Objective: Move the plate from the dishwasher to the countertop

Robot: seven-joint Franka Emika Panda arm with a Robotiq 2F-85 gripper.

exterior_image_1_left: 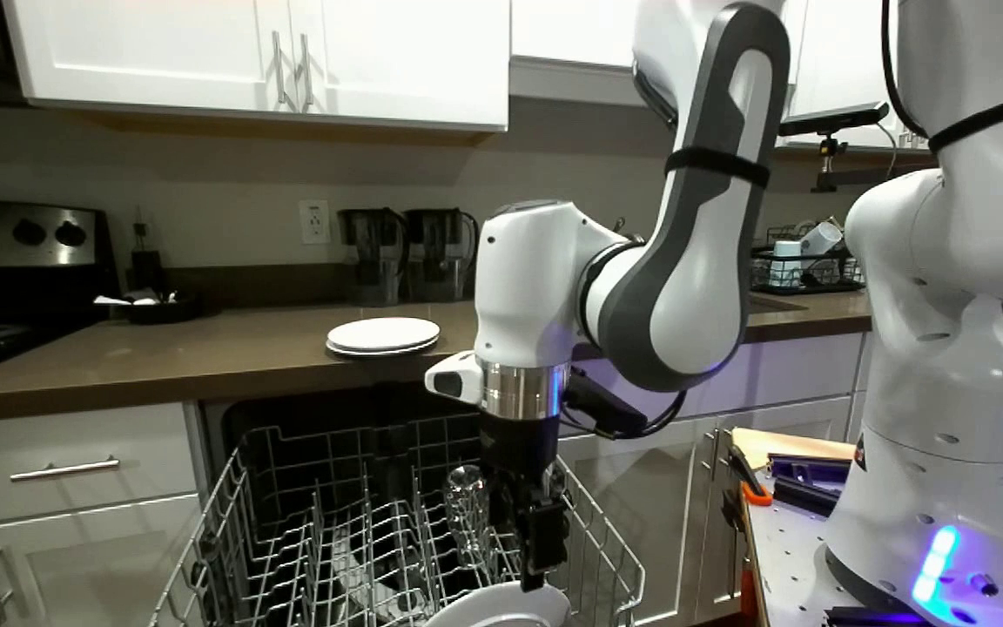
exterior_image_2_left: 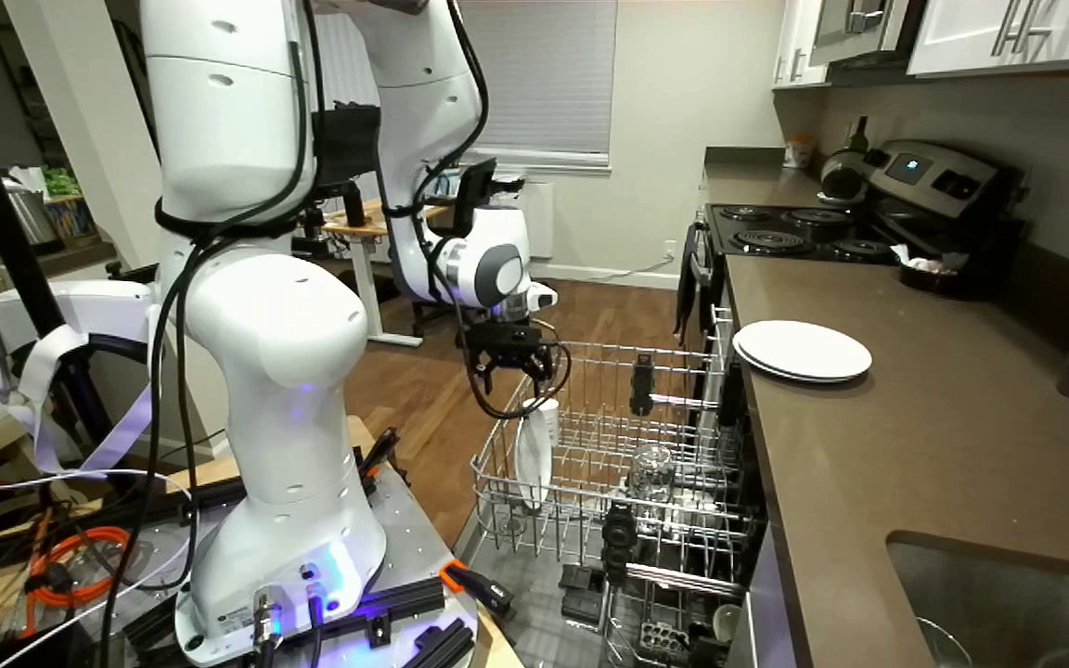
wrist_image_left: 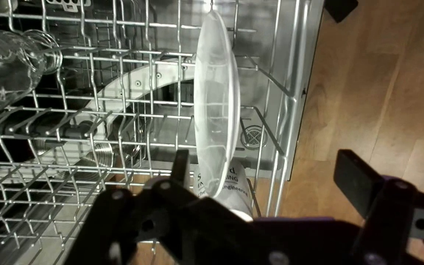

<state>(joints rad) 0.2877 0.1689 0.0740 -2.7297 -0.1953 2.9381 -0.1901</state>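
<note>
A white plate stands upright in the dishwasher's wire rack, seen in both exterior views (exterior_image_1_left: 501, 603) (exterior_image_2_left: 533, 456) and nearly edge-on in the wrist view (wrist_image_left: 215, 99). The dishwasher rack (exterior_image_1_left: 236, 477) is pulled out below the countertop (exterior_image_1_left: 205, 353). My gripper is open, pointing down just above the plate in an exterior view (exterior_image_2_left: 513, 380). In the wrist view (wrist_image_left: 265, 173) its fingers are wide apart and empty; the plate's near edge lies close to the left finger. Two white plates lie stacked on the countertop, in both exterior views (exterior_image_1_left: 383, 334) (exterior_image_2_left: 804, 350).
A white printed mug (wrist_image_left: 234, 189) is right by the plate in the rack. A clear glass jar (wrist_image_left: 9, 70) lies farther in. Two pitchers (exterior_image_1_left: 369, 257) stand at the counter's back. A stove (exterior_image_2_left: 776, 227) and a sink (exterior_image_2_left: 998, 575) flank the counter space.
</note>
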